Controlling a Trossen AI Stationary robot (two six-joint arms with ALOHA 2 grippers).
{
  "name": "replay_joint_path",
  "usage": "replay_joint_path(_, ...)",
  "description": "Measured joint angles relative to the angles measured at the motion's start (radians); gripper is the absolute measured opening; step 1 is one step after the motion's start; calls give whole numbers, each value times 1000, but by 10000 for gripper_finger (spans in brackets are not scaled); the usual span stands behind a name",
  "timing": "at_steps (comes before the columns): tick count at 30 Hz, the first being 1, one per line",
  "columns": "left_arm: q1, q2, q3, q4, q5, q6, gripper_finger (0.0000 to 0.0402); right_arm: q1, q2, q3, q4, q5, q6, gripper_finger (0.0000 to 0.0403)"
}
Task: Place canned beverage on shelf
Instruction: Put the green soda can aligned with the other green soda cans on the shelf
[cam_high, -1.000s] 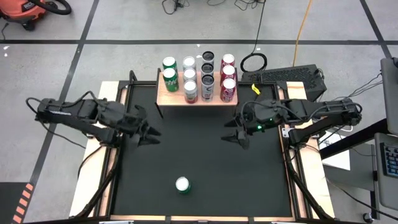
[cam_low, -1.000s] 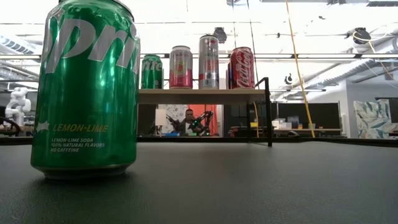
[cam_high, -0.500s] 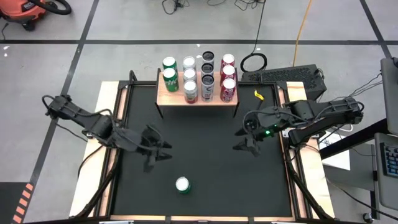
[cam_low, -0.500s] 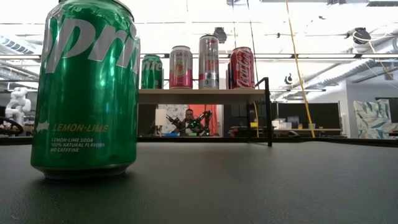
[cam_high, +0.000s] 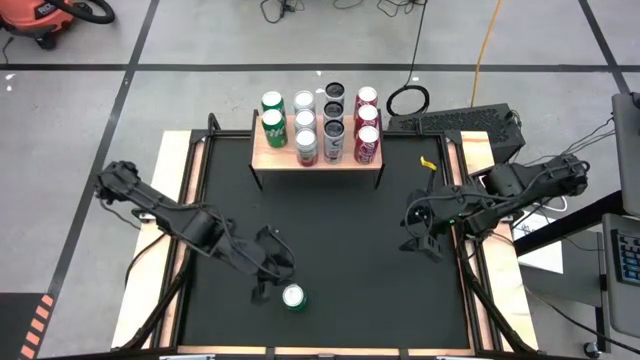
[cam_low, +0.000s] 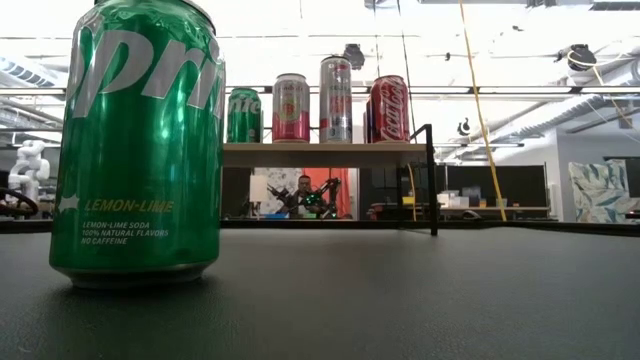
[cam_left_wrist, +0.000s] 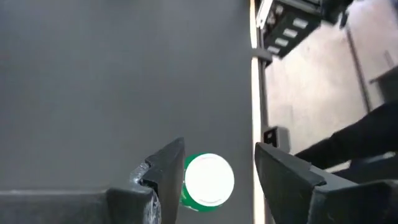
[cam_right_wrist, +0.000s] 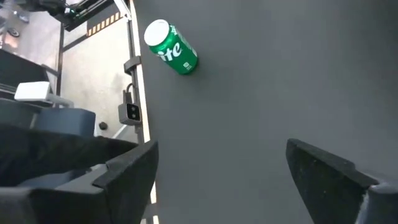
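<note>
A green Sprite can (cam_high: 293, 297) stands upright on its base on the black table, near the front edge. It fills the left of the low view (cam_low: 140, 140). My left gripper (cam_high: 272, 283) is open, just beside and above the can. In the left wrist view (cam_left_wrist: 219, 148) the can's top (cam_left_wrist: 208, 180) shows between the two fingers. My right gripper (cam_high: 420, 245) is open and empty near the table's right edge; its wrist view (cam_right_wrist: 221, 149) shows the can (cam_right_wrist: 172, 48) far off. The wooden shelf (cam_high: 262, 155) stands at the back on black legs.
Several cans stand in rows on the shelf top (cam_low: 320, 153), green ones at its left, red ones at its right. Wooden side rails (cam_high: 178, 250) border the black table. The middle of the table between shelf and green can is bare.
My left gripper has gone toward the table's near edge and to the right, from beside the left rail to the green can. My right gripper has drawn back toward the table's right edge and a little nearer. The can has stayed in place.
</note>
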Motion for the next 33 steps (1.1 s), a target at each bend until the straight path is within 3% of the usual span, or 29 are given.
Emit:
replay_joint_path(4,1,35,0,4,8,25,197,0,1,0,0,0,7,331)
replay_joint_path(6,-1,42,0,3,69,25,207,0,2,0,0,0,2,331)
replay_joint_path(9,-7,46,0,4,145,6,243,1,2,0,0,22,-14,331)
replay_joint_path(14,-36,53,0,23,128,22,321,0,2,0,0,73,-40,331)
replay_joint_path(17,-61,83,-1,10,128,72,347,0,2,0,-1,79,-61,331)
replay_joint_path(33,-79,213,-1,11,-5,79,352,0,2,0,0,108,-64,331)
